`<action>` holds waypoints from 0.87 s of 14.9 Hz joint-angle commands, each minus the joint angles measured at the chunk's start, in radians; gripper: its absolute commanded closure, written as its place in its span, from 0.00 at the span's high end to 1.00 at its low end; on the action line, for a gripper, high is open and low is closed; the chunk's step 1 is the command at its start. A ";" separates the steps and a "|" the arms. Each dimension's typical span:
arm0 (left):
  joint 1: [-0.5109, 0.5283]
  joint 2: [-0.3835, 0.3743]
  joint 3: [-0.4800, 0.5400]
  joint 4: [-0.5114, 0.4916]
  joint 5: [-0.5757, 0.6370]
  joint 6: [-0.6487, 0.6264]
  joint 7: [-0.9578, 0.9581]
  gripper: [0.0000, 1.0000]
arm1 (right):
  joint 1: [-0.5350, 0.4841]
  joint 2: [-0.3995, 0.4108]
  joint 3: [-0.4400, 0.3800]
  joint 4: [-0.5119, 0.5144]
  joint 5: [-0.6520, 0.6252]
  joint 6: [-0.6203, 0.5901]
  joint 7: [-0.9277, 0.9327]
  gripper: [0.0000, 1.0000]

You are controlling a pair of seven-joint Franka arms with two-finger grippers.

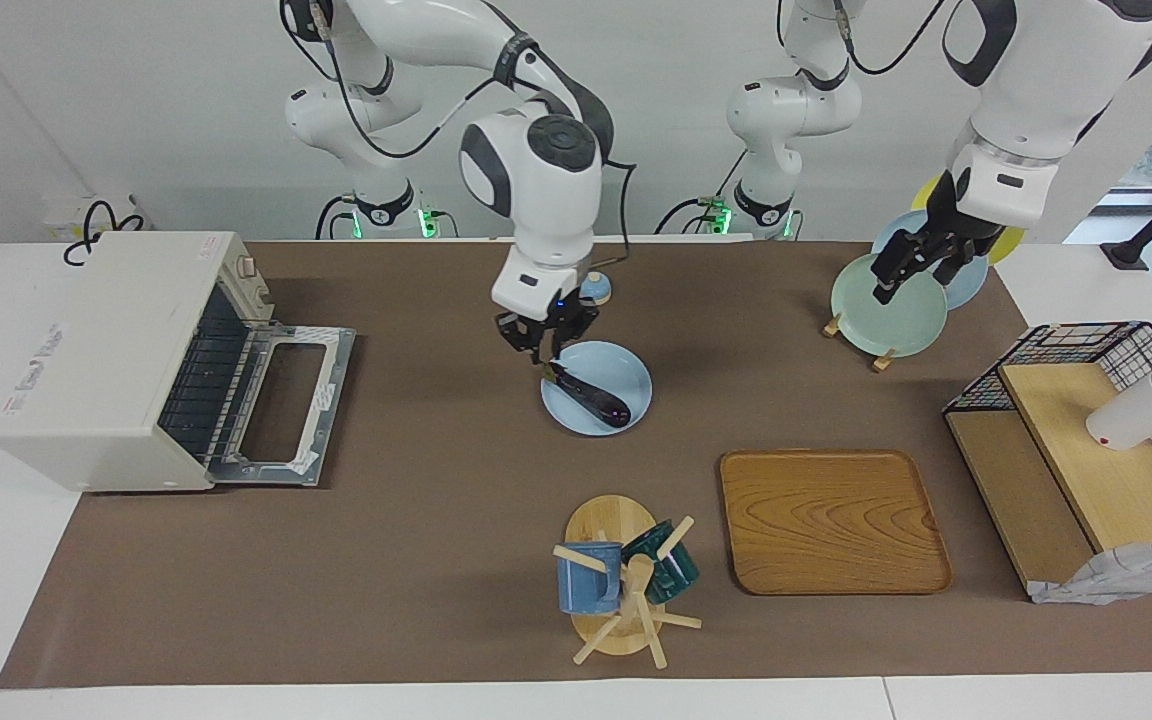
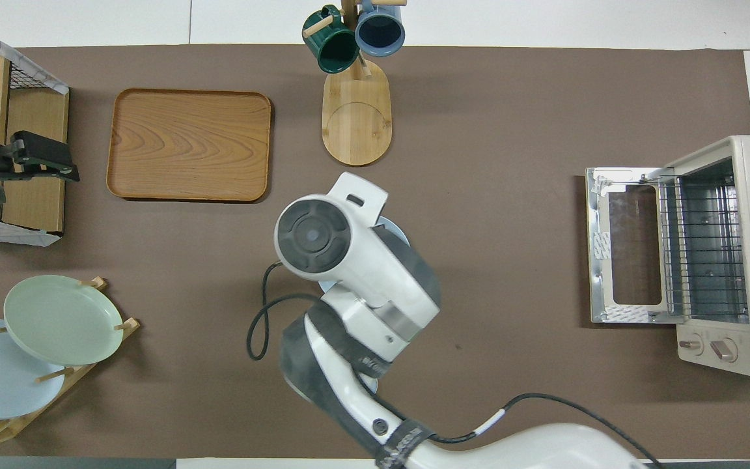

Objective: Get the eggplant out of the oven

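Eggplant (image 1: 591,397) lies on a light blue plate (image 1: 626,372) mid-bench, well apart from the oven (image 1: 106,360) (door down flat, rack bare) at the right arm's end. Right gripper (image 1: 547,352) sits over the eggplant's stem end, jaws closing; contact not readable. Left gripper (image 1: 921,262) waits by the wooden shelf, jaws unreadable. Wooden tray (image 1: 831,520) and mug tree (image 1: 626,580) lie farther out.
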 commanded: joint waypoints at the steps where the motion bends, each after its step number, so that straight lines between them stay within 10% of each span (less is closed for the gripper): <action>1: -0.069 0.005 0.005 -0.042 0.005 0.052 -0.171 1.00 | -0.080 -0.040 0.010 -0.064 -0.009 -0.067 -0.025 0.00; 9: -0.307 0.099 0.005 -0.154 0.005 0.260 -0.813 1.00 | -0.310 -0.185 0.012 -0.547 -0.087 0.322 -0.111 0.00; 13: -0.437 0.199 0.006 -0.157 0.005 0.386 -1.043 1.00 | -0.366 -0.169 0.012 -0.595 -0.115 0.388 -0.150 0.00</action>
